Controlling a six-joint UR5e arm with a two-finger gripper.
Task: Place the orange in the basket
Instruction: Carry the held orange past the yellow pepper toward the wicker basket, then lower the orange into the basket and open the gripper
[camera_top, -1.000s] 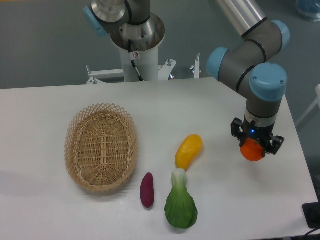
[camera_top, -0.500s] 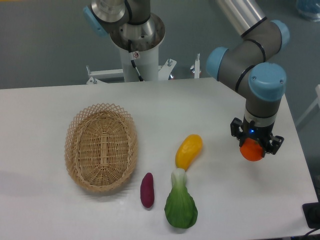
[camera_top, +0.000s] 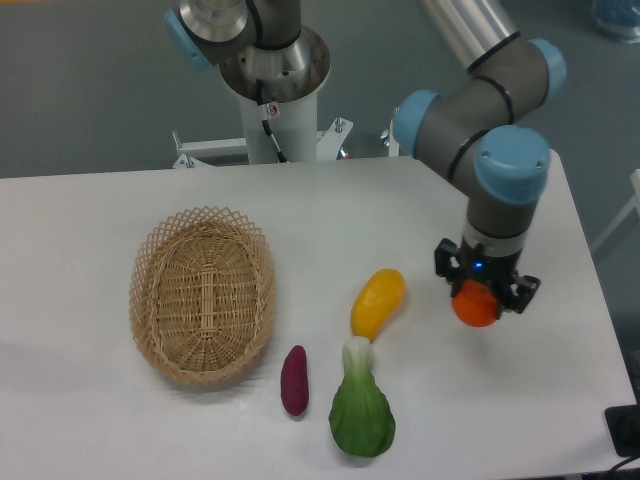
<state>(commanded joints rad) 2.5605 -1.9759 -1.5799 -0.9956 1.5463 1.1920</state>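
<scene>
1. Far left, the oval tan wicker basket sits open-topped, my target.
2. In the middle lie a yellow-orange elongated fruit, a purple tuber and a leafy green, obstacles to clear.
3. On the right, my gripper clamps the small round orange, raised for carrying.

The basket sits on the left part of the surface. To the right of the basket lies the mango. Right of the basket and nearer the front edge lies the sweet potato, with the bok choy beside it. Far right of the basket, the orange sits in the end effector, beyond the mango.
</scene>
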